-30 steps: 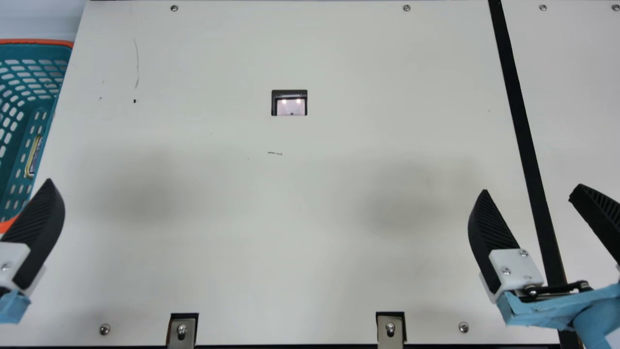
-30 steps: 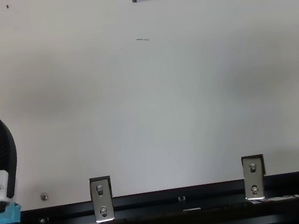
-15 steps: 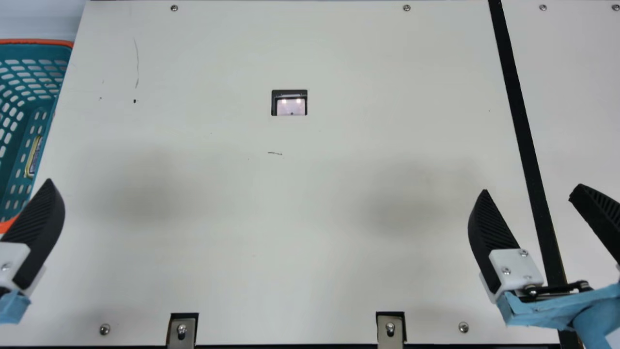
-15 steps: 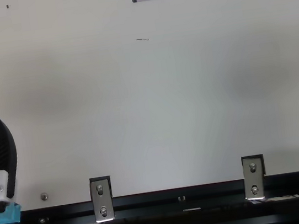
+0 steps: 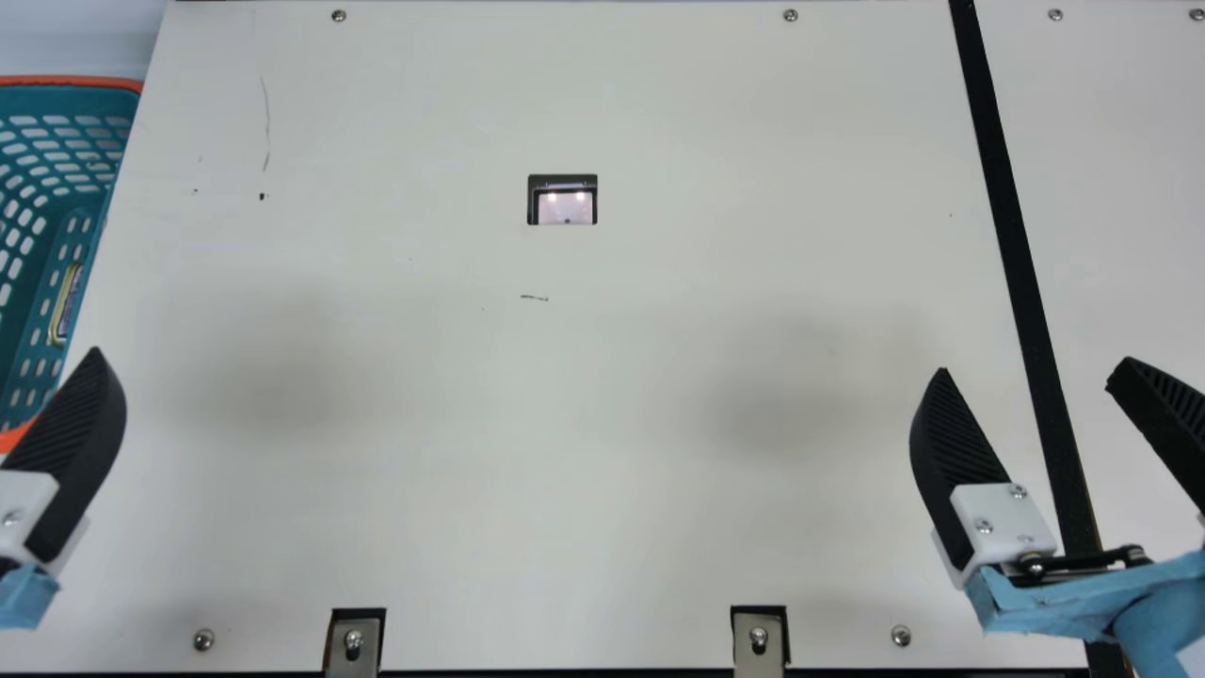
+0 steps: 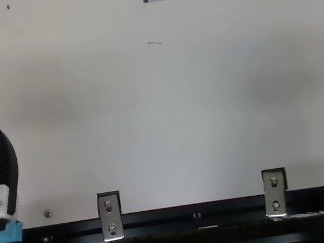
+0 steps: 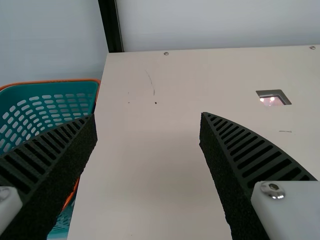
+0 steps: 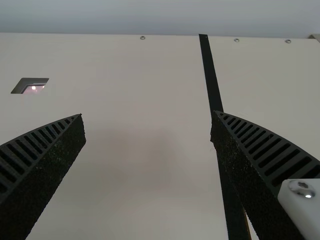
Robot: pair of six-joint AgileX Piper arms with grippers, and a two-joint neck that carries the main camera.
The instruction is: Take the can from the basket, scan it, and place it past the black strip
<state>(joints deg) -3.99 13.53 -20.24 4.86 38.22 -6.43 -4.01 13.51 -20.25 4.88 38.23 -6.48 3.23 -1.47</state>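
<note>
My left (image 5: pixel 71 443) and right black ribbed gripper (image 5: pixel 1031 372) stand spread — the yellow-edged can (image 5: pixel 66 303) lies in the teal, orange-rimmed plastic basket (image 5: pixel 66 102).

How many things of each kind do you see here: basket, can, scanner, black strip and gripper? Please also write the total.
Basket: 1
Can: 1, in the basket and only partly seen
Scanner: 1
Black strip: 1
Gripper: 2, the left gripper and the right gripper
Total: 6
</note>
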